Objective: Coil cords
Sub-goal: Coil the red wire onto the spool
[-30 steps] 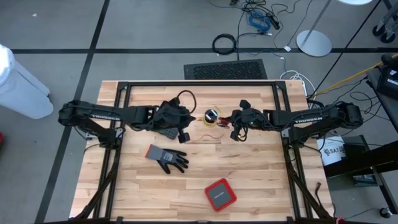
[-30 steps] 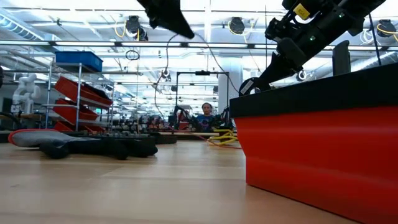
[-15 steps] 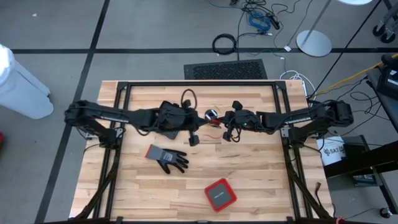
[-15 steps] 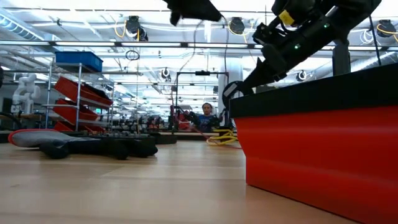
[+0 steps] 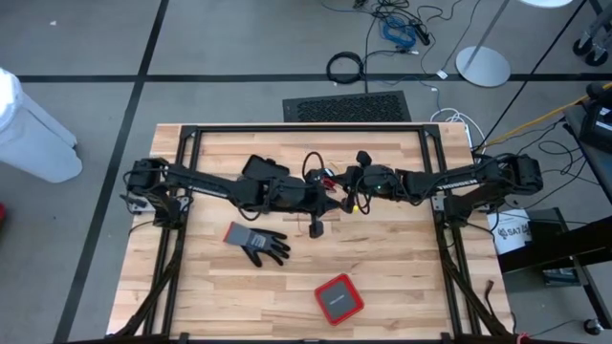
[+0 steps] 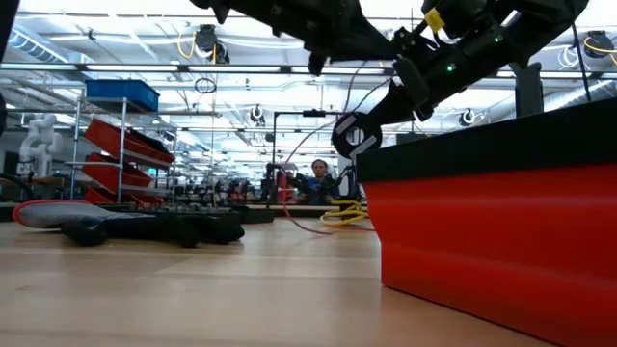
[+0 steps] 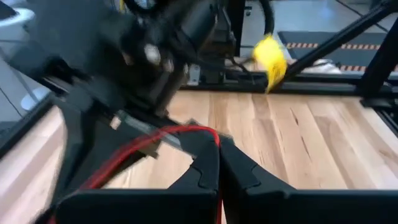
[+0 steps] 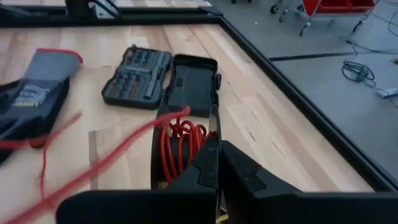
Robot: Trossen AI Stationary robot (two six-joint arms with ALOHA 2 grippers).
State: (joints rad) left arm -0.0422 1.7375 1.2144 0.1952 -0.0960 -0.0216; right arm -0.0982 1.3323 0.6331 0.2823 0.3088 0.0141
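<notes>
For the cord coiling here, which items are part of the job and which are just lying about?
In the job:
- red cord
- black spool
- left hand, shut
- right hand, shut

Lying about:
- grey glove
- red box
- bit case

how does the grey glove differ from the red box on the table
The grey glove is soft and lies flat with fingers spread; the red box is rigid and square with a dark top. The glove sits left of centre, the box right of it. Both rest on the wooden table.
</notes>
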